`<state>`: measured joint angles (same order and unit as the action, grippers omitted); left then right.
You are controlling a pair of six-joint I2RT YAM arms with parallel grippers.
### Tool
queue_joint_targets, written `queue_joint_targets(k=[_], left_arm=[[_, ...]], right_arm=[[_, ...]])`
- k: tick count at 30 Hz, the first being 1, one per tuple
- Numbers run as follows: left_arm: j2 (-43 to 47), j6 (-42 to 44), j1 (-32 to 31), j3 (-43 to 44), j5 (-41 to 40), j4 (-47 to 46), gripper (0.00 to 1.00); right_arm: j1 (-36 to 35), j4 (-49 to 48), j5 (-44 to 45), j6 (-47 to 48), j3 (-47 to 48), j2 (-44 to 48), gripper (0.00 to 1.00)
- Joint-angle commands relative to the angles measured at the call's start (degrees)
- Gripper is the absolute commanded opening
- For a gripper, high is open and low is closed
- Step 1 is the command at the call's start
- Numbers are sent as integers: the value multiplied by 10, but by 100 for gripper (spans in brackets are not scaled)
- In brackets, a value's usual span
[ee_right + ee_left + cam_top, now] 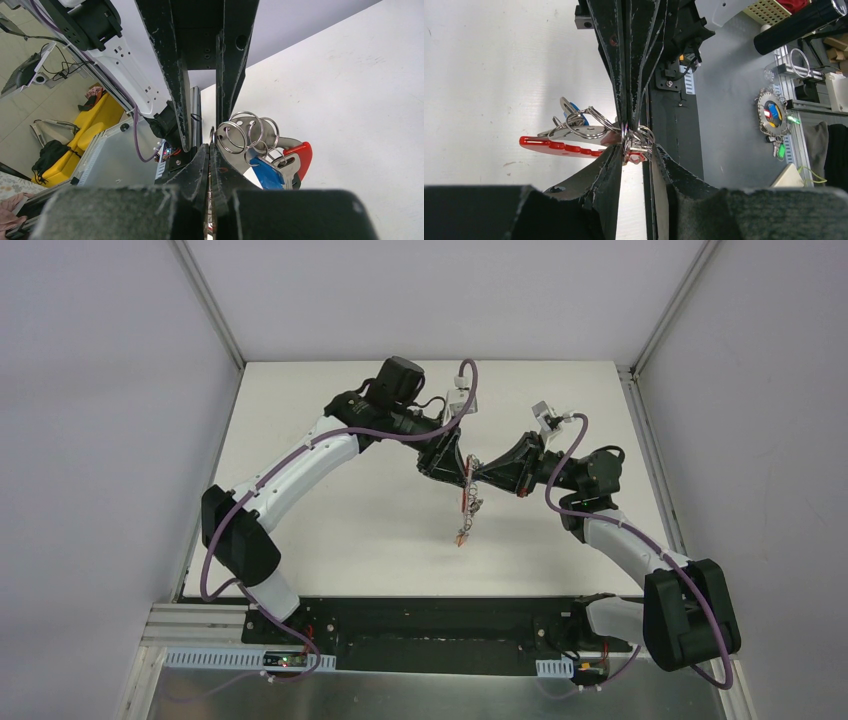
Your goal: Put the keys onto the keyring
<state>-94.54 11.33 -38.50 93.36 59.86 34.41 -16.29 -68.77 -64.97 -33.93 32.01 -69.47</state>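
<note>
Both grippers meet above the middle of the white table. The keyring hangs below them. In the left wrist view its grey rings and red band stick out to the left. My left gripper holds a gap between its jaws, and it is closing around the rings and the red band. My right gripper is shut on one ring of the keyring. Beside it hang a blue-headed key, a silver key and the red band.
The black base strip runs along the table's near edge. Beyond it, off the table, lie another ring of coloured tags and a black cylinder. White walls close the table in on three sides.
</note>
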Motion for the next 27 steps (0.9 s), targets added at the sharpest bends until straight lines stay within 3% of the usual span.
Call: queue_joint_targets(k=[1, 11, 22, 27], left_arm=[[16, -32, 6, 1, 43, -53, 28], [8, -46, 6, -9, 57, -67, 17], [7, -69, 6, -27, 58, -96, 17], [6, -71, 6, -27, 56, -96, 10]], right_arm=[[4, -47, -3, -8, 6, 8, 0], [5, -46, -2, -7, 5, 8, 0], [6, -42, -1, -6, 6, 9, 0], [6, -41, 0, -6, 5, 9, 0]])
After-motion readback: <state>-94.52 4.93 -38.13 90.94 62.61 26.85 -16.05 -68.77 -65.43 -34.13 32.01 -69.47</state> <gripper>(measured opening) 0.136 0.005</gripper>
